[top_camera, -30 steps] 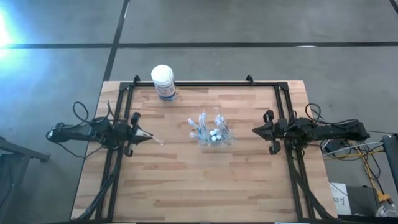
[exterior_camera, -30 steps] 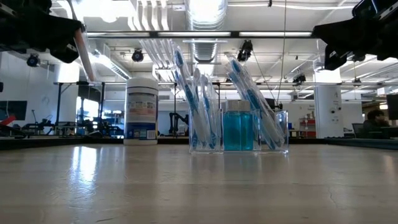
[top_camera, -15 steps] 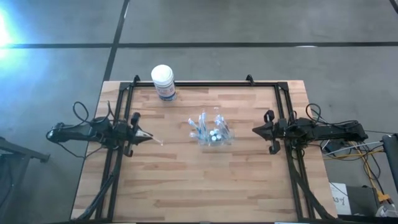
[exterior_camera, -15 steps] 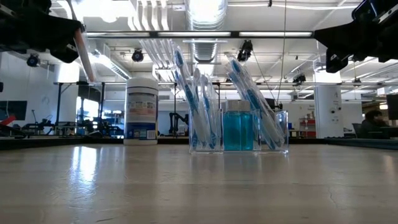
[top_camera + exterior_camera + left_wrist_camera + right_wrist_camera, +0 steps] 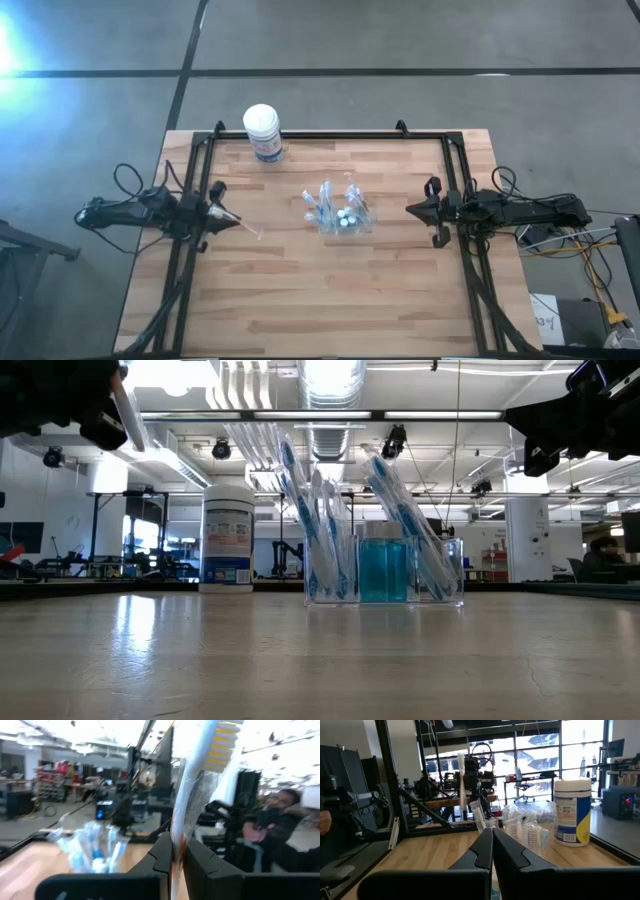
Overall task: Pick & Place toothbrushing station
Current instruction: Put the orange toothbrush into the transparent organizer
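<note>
- The desk [image 5: 300,290] has a light wooden plank top with a dark metal frame along its back and side edges.
- The toothbrushing station [image 5: 340,210], a clear holder packed with wrapped toothbrushes, stands near the desk's middle.
- A white tub [image 5: 262,132] with a blue label stands at the back edge, left of the station and apart from it.

**Table layout**

Toothbrushing station [image 5: 339,213]: mid-table, toothbrushes [image 5: 318,530] standing in it. Tub [image 5: 262,131]: far edge, left of station. Left gripper [image 5: 222,216]: left side, holding a toothbrush [image 5: 192,790]. Right gripper [image 5: 415,210]: right side.
</note>
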Action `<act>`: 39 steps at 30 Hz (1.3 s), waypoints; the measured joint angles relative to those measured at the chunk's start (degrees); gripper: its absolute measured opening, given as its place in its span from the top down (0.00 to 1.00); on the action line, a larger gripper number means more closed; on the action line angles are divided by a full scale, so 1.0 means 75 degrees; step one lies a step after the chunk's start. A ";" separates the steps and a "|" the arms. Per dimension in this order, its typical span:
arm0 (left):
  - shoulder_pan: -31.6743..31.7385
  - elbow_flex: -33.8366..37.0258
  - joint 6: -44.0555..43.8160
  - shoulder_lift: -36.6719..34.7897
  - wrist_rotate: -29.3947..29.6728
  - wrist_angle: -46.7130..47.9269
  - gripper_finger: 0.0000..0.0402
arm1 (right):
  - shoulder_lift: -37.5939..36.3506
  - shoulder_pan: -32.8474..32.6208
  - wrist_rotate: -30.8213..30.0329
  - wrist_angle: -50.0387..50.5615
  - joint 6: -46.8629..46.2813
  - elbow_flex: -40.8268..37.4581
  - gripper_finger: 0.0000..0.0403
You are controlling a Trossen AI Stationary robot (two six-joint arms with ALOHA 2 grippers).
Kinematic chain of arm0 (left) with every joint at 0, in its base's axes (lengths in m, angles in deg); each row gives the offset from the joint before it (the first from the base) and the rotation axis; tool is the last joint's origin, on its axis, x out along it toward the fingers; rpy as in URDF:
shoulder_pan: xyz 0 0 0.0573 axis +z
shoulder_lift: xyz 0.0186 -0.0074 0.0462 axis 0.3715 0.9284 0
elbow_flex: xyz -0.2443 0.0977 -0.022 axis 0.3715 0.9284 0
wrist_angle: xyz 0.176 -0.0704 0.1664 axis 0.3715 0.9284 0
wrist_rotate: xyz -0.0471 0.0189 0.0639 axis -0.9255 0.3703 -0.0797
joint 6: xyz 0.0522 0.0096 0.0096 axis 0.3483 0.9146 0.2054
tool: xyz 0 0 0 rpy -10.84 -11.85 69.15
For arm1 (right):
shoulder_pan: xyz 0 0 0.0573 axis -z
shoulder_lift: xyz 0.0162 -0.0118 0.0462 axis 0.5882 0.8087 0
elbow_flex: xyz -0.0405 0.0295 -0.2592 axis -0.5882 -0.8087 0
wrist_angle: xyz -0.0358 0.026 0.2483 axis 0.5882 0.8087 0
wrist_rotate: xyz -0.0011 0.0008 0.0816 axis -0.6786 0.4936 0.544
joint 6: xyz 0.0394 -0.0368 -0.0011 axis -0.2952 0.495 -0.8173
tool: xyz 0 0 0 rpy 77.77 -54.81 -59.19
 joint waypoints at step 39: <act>0.0406 -0.3526 0.1221 1.1100 0.1286 -0.6270 0.94 | 0.0108 0.0000 -0.0363 0.0063 0.0130 0.0003 0.98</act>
